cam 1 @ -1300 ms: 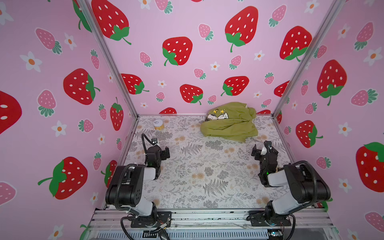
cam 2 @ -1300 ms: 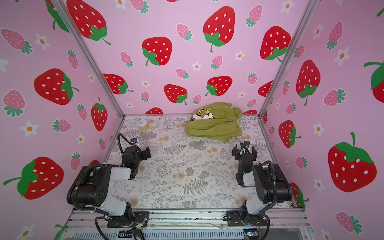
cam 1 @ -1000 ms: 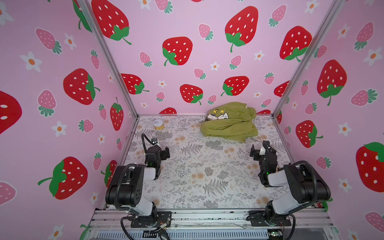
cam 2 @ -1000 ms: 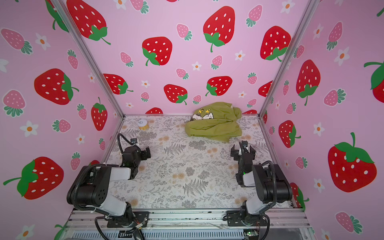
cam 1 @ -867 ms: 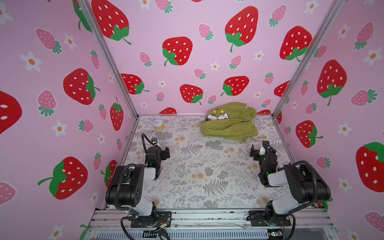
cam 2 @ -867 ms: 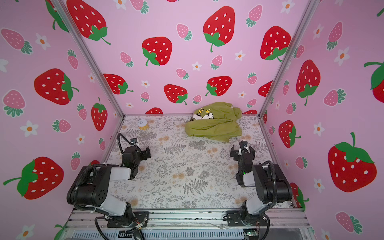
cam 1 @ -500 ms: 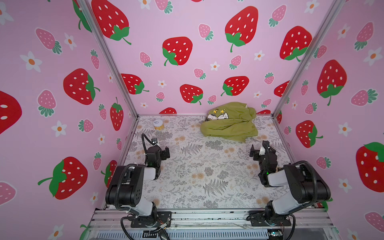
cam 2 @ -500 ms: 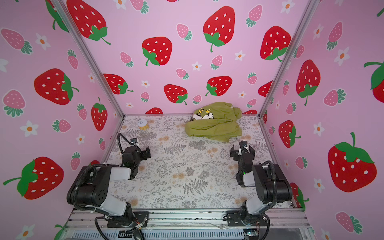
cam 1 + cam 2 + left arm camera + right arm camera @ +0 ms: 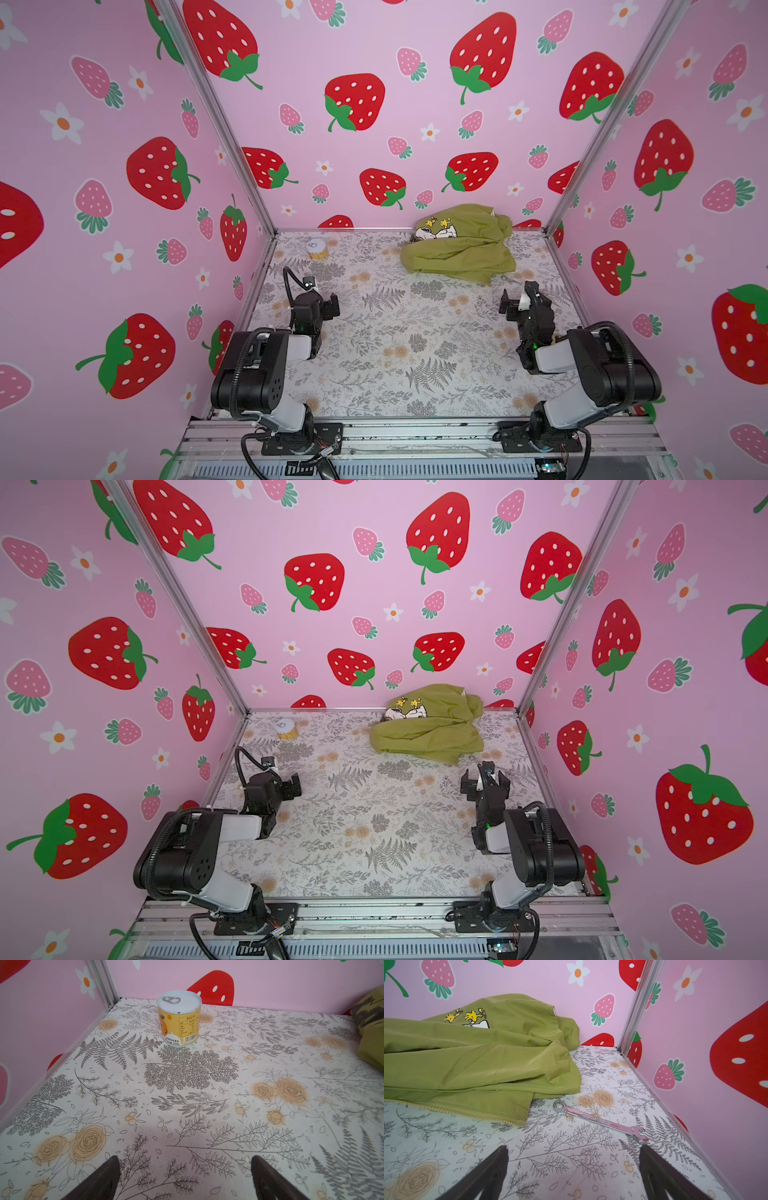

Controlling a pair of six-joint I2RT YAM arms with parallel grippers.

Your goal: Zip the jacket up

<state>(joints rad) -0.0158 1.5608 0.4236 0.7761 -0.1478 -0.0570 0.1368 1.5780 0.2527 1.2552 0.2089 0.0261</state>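
Note:
The olive-green jacket (image 9: 461, 249) (image 9: 432, 729) lies crumpled at the back right of the table against the wall, Snoopy print facing up. In the right wrist view the jacket (image 9: 477, 1059) shows a pale zipper edge (image 9: 456, 1112) along its near hem; no pull shows. My right gripper (image 9: 519, 297) (image 9: 484, 779) (image 9: 574, 1148) is open and empty, just short of the jacket's near corner. My left gripper (image 9: 330, 305) (image 9: 293, 787) (image 9: 185, 1159) is open and empty over bare table at the left, far from the jacket (image 9: 372, 1039).
A small yellow can (image 9: 316, 249) (image 9: 286, 728) (image 9: 179, 1020) stands at the back left. A silver wrench (image 9: 598, 1121) lies beside the jacket's near corner, close to the right wall. Pink strawberry walls enclose three sides of the floral table (image 9: 395, 345).
The right gripper edged slightly toward the jacket at the start, then held still. The left arm and the jacket have not moved.

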